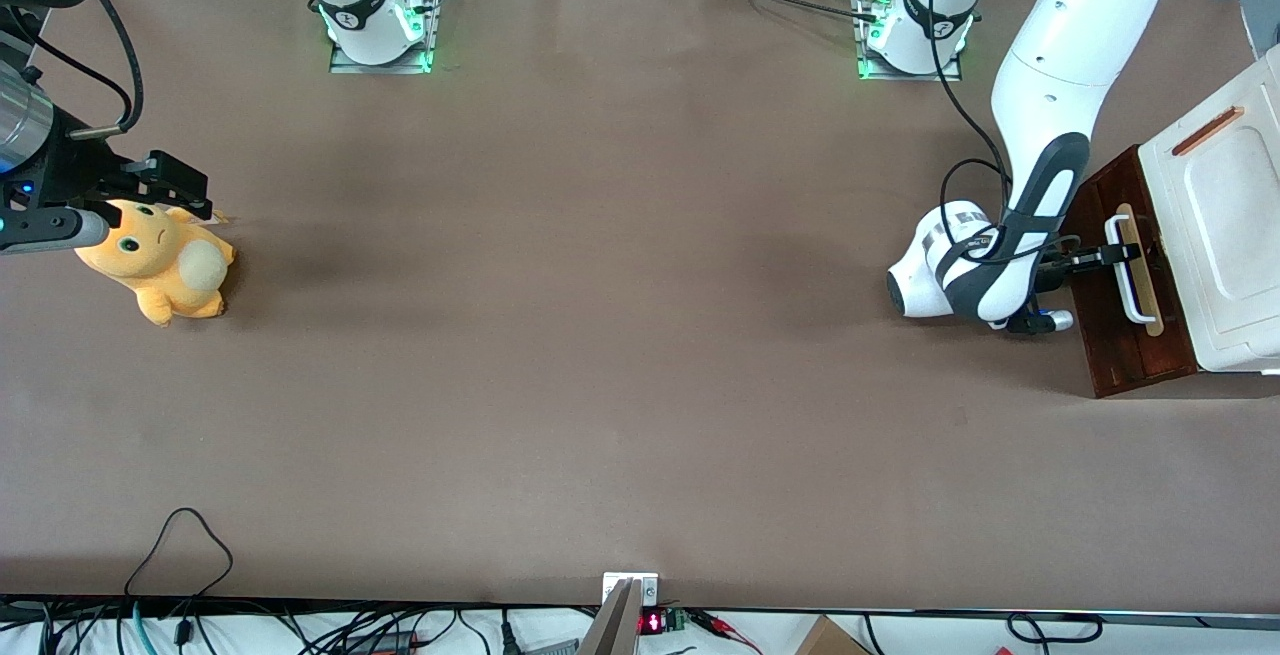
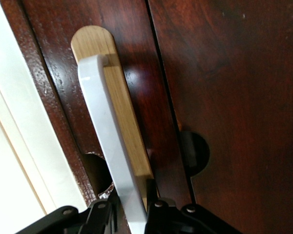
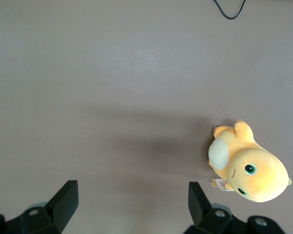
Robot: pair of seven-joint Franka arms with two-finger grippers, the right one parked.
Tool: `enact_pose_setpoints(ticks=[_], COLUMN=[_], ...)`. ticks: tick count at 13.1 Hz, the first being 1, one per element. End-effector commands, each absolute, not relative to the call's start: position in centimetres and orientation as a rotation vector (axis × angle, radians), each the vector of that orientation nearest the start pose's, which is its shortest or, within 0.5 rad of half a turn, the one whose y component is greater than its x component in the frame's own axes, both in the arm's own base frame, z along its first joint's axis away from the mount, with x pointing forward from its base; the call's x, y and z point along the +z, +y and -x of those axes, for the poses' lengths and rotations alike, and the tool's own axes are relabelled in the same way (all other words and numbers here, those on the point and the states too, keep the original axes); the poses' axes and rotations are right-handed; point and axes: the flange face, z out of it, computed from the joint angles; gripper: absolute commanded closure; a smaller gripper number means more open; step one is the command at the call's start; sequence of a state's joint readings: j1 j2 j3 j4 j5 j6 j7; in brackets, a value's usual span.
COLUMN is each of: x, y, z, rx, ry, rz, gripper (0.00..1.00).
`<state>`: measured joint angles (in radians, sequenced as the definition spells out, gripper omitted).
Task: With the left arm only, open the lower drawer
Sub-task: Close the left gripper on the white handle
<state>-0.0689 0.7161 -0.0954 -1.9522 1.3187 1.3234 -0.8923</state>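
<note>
Claw seated on the lower drawer's handle, ready for the pull.

We find the claw [image 1: 1118, 255] at the white loop handle [image 2: 110, 151], one finger on each side of the bar; in the left wrist view the fingers [image 2: 100, 214] appear closed on the handle, though contact is not fully visible. The handle sits on a pale wood strip [image 2: 118, 105] on the lower drawer [image 1: 1125, 280], which stands at the working arm's end of the tabletop [image 1: 600, 335], under the white cabinet top [image 1: 1225, 245]. We judge the drawer still shut. We advise pulling straight along the drawer's travel, toward 9 o'clock in the front view, keeping the left arm [image 1: 1040, 135] level so the bar does not slip or the cabinet shift. A yellow plush toy [image 1: 160, 260] lies well apart.
</note>
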Motion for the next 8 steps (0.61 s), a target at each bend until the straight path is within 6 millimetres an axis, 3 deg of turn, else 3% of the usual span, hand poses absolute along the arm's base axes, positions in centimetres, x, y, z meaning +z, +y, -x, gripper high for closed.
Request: enact_pose_setpoints(ticks=[1, 8], x=[14.02, 14.21], y=[3.06, 2.33], z=[-52.99, -53.07], rx=[0.358, 0.343], ry=[0.068, 0.069], rz=[1.528, 1.536], gripper=[0.83, 0.84])
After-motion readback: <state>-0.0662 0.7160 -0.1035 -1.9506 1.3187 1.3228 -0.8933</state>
